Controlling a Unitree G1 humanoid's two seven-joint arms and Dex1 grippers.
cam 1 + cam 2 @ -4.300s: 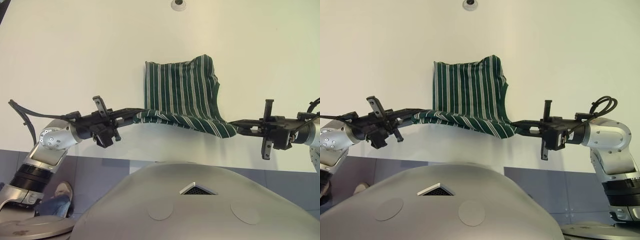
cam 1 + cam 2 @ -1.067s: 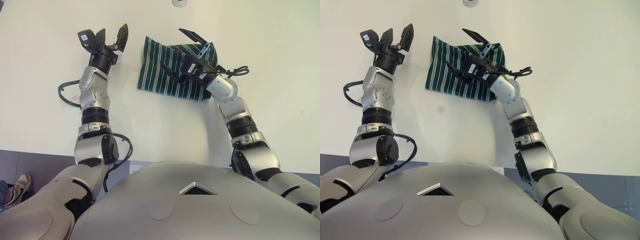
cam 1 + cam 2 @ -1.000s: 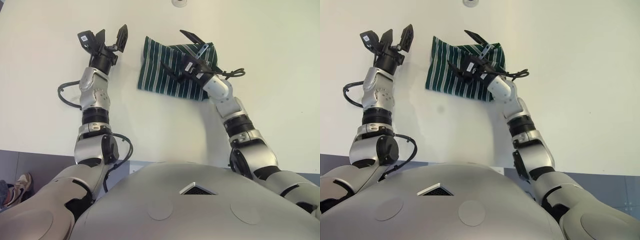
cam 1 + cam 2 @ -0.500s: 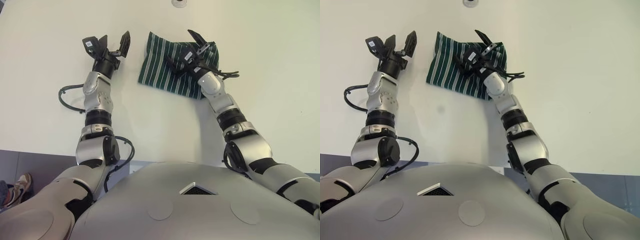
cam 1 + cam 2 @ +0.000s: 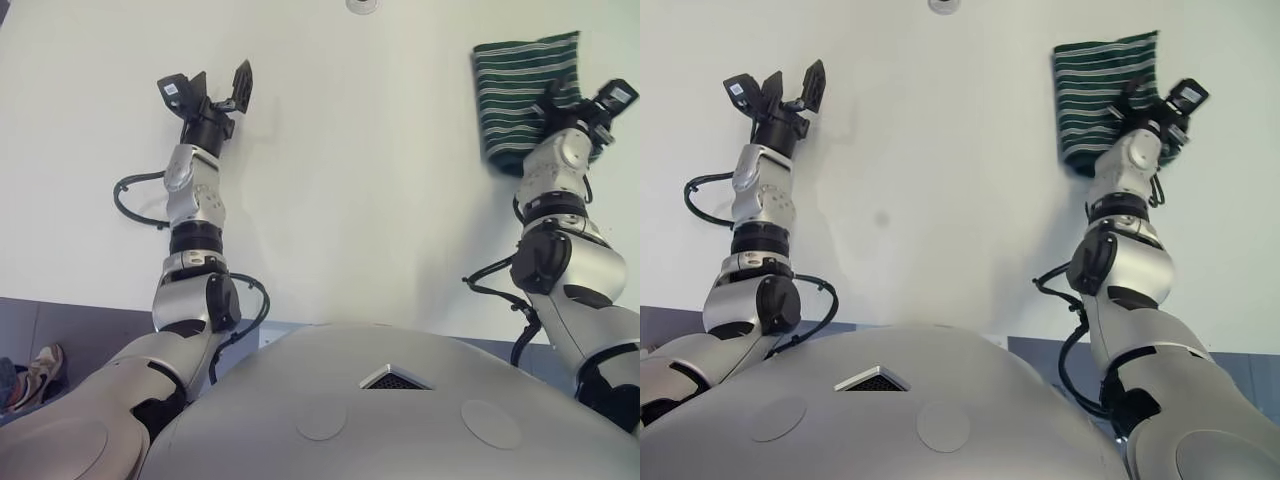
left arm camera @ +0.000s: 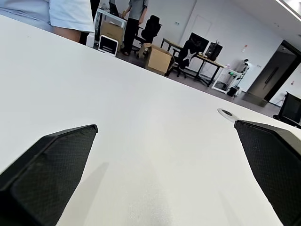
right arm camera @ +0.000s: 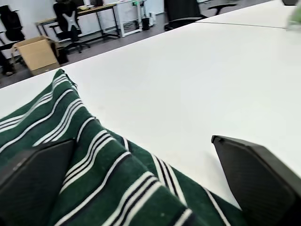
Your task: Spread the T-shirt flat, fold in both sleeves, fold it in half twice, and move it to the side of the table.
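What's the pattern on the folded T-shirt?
The T-shirt is dark green with thin white stripes, clearest in the right wrist view.

This looks like an open-plan office. Beyond the long white table [image 6: 155, 141] stand desks [image 7: 89, 10] and black swivel chairs [image 6: 151, 27], with a cardboard box [image 6: 158, 59] on the grey floor [image 7: 113, 43] and a dark doorway [image 6: 270, 70] in pale walls.

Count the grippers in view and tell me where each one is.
2. The left gripper, open, is over the table at the far left. The right gripper, open, is at the folded T-shirt at the far right. None looks hidden.
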